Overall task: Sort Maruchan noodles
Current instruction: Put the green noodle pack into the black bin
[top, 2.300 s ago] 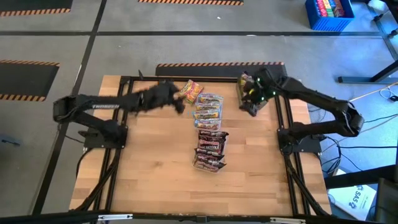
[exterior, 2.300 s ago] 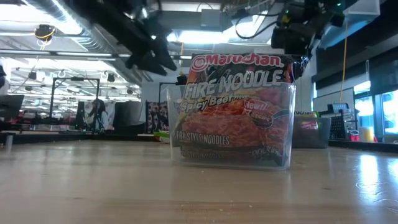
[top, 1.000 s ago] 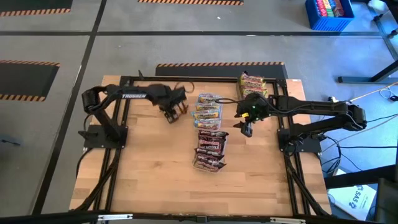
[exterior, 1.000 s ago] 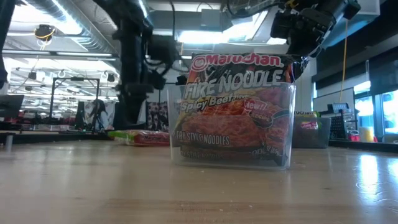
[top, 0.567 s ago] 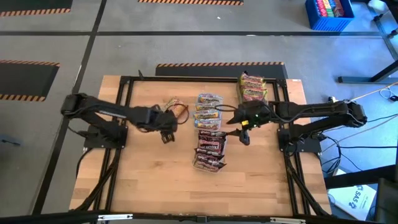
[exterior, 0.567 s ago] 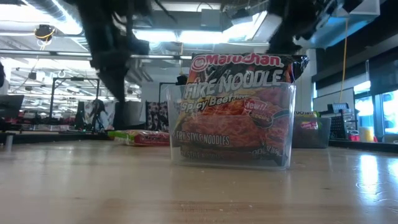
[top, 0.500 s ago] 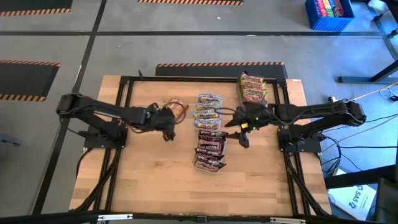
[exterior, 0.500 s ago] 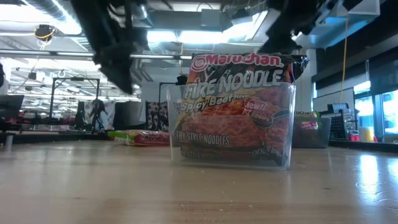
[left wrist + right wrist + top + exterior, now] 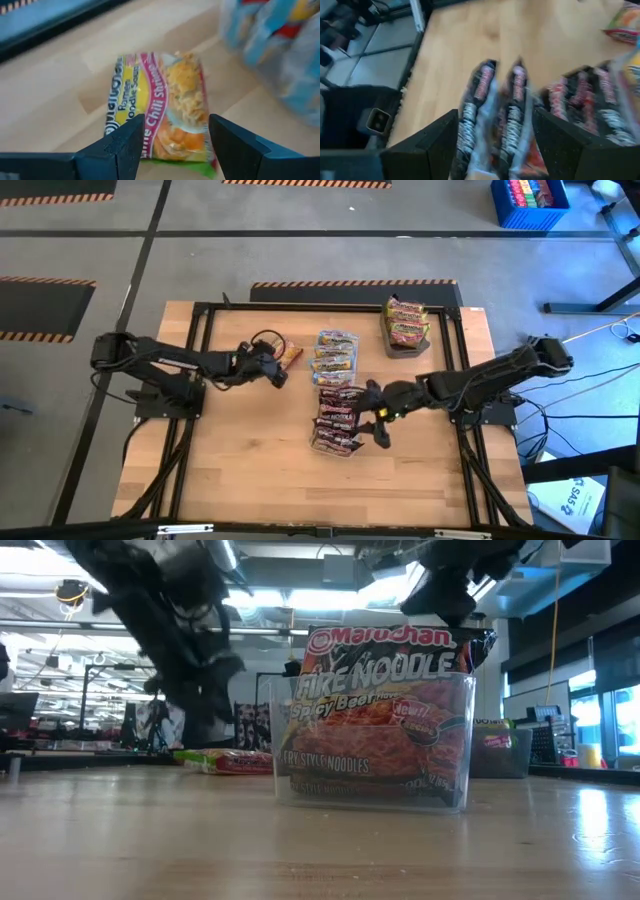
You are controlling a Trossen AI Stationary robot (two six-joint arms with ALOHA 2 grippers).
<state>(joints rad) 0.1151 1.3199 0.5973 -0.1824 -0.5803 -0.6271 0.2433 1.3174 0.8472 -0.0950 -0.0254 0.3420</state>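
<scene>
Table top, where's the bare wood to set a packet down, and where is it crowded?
Bare wood lies across the near half of the table, left of the maroon packets, and right of them toward the frame. It is crowded mid-table: the yellow packet by the left tool, the blue-orange packets, and the right tool at the maroon packets.

Loose packet (image 9: 289,353): lay on the bench (image 9: 240,460), left of the tubs.
Tubs (image 9: 334,356): stood mid-bench, holding packets.
</scene>
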